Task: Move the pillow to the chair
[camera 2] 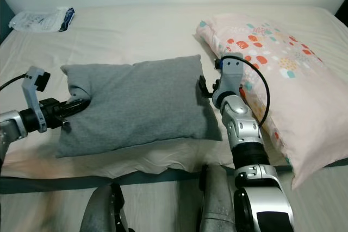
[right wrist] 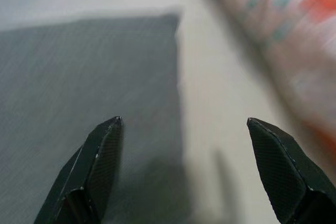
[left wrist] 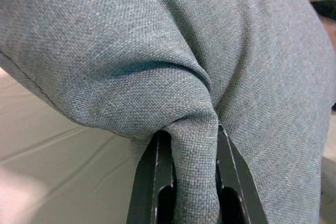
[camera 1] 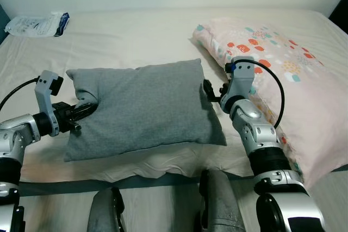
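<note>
A grey pillow (camera 1: 144, 107) lies on the bed near its front edge. My left gripper (camera 1: 87, 110) is shut on a pinched fold of the pillow's left side; the left wrist view has the grey fabric (left wrist: 195, 150) squeezed between the two black fingers. My right gripper (camera 1: 206, 92) stands open at the pillow's right edge. In the right wrist view its fingertips (right wrist: 110, 129) spread wide, one over the grey pillow (right wrist: 79, 87), the other over the sheet beside it.
A large pink patterned pillow (camera 1: 283, 74) lies on the right of the bed, close behind my right arm. A plastic packet (camera 1: 35, 24) sits at the far left corner. The bed's front edge (camera 1: 136, 183) runs just before my legs.
</note>
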Robot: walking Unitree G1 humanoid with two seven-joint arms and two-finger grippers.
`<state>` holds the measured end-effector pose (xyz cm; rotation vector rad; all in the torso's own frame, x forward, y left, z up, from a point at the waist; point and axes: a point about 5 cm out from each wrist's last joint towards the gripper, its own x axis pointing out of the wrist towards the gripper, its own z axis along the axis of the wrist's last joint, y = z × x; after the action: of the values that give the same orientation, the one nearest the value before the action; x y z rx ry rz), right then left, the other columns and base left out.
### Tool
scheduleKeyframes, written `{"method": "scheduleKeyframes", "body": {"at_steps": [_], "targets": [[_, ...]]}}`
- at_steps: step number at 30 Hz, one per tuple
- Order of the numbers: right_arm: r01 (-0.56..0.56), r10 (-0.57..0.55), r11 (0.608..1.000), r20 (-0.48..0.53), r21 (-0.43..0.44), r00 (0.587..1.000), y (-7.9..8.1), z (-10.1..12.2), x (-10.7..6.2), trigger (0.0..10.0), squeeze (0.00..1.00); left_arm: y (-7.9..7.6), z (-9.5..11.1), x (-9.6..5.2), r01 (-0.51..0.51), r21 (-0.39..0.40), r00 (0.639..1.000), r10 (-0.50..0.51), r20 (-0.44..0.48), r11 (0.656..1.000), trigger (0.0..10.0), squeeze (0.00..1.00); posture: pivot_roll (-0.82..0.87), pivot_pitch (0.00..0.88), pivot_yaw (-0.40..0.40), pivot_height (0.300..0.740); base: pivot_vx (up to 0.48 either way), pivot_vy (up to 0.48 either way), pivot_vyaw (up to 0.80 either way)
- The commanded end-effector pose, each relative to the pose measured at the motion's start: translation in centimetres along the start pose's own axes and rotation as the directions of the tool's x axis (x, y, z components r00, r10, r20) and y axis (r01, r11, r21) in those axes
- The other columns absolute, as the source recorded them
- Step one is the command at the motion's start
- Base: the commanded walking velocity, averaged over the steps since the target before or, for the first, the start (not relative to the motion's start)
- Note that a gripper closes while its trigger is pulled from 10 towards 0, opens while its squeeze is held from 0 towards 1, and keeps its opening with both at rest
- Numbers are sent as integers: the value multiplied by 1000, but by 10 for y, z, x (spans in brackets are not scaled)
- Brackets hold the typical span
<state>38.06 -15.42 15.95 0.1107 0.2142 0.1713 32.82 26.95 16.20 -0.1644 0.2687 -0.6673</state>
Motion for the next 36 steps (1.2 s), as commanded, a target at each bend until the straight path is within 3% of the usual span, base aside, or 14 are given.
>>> {"method": "scheduleKeyframes", "body": {"at_steps": [1,2,3,4,6,7,8,10,11,15,22,27,36], "targets": [[-49,58,993,-80,109,995,7,-9,2,10000,0,-9,-5,11,24,8,1000,-24,11,1000,0,0,-13,163,-29,543,0,0,0],[-49,58,993,-80,109,995,7,-9,2,10000,0,-9,-5,11,24,8,1000,-24,11,1000,0,0,-13,163,-29,543,0,0,0],[-47,70,982,-119,184,990,7,-13,3,10000,0,-12,-8,16,20,-4,1000,-20,24,1000,0,0,-17,162,-32,543,0,0,0],[-47,70,982,-119,184,990,7,-13,3,10000,0,-12,-8,16,20,-4,1000,-20,24,1000,0,0,-17,162,-32,543,0,0,0],[-33,80,956,-150,293,985,5,-17,4,10000,0,-14,-12,21,11,-17,999,-10,37,1000,0,0,-22,169,-34,543,0,0,0],[-33,80,956,-150,293,985,5,-17,4,10000,0,-14,-12,21,11,-17,999,-10,37,1000,0,0,-22,169,-34,543,0,0,0],[-36,104,928,-164,372,981,5,-20,4,10000,0,-14,-12,22,11,-26,999,-9,48,1000,0,0,-23,170,-35,543,0,0,0],[-36,104,928,-164,372,981,5,-20,4,10000,0,-14,-12,22,11,-26,999,-9,48,1000,0,0,-23,170,-35,543,0,0,0],[-39,122,905,-170,424,978,5,-23,4,10000,0,-15,-12,24,13,-32,998,-12,56,999,0,0,-22,173,-36,543,0,0,0],[-20,131,876,-199,482,971,3,-30,5,10000,0,-16,-12,27,17,-34,998,-15,62,999,0,0,-26,178,-33,543,0,0,0],[37,90,885,-249,463,964,-2,-39,5,10000,0,-21,-13,34,32,-35,997,-30,66,999,0,0,-24,179,-34,543,0,0,0],[-16,160,869,-250,495,955,5,-38,5,10000,0,-27,-14,40,49,-38,997,-46,69,998,0,0,-26,179,-36,543,0,0,0],[33,110,909,-316,415,942,7,-53,8,10000,0,-37,-21,52,64,-48,996,-61,66,997,0,0,-37,179,-26,543,0,0,0]]}}
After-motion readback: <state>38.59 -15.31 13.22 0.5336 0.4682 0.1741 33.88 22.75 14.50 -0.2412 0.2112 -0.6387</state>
